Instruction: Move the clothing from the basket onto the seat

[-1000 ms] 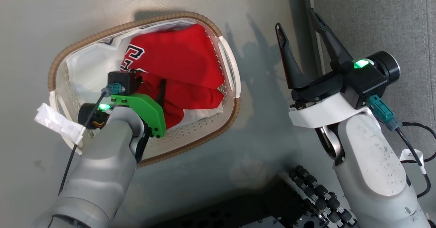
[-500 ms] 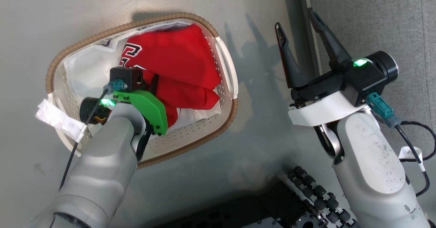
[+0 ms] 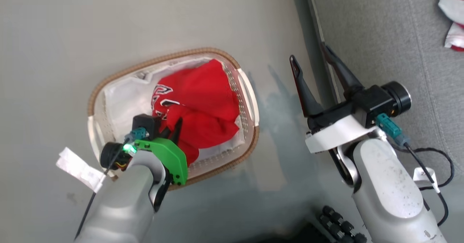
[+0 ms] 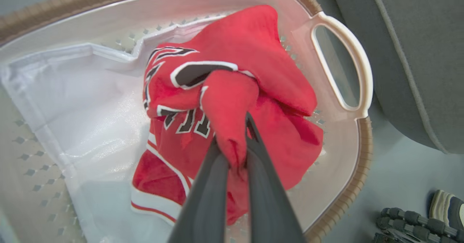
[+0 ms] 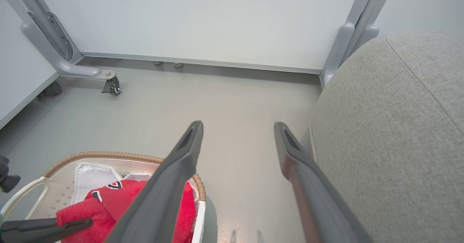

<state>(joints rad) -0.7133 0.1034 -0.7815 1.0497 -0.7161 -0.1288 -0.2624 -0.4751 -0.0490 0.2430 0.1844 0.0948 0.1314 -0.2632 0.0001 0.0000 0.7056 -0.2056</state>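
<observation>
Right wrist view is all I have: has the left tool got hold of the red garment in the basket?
Observer: Yes, the left wrist view shows the left tool shut on a bunched fold of the red garment.
Operator: Anything on the seat?
Observer: The head view shows a second red-and-white garment lying on the seat, at upper right.
Operator: What lies under the red one?
Observer: A white liner sheet, spread across the floor of the basket.
</observation>
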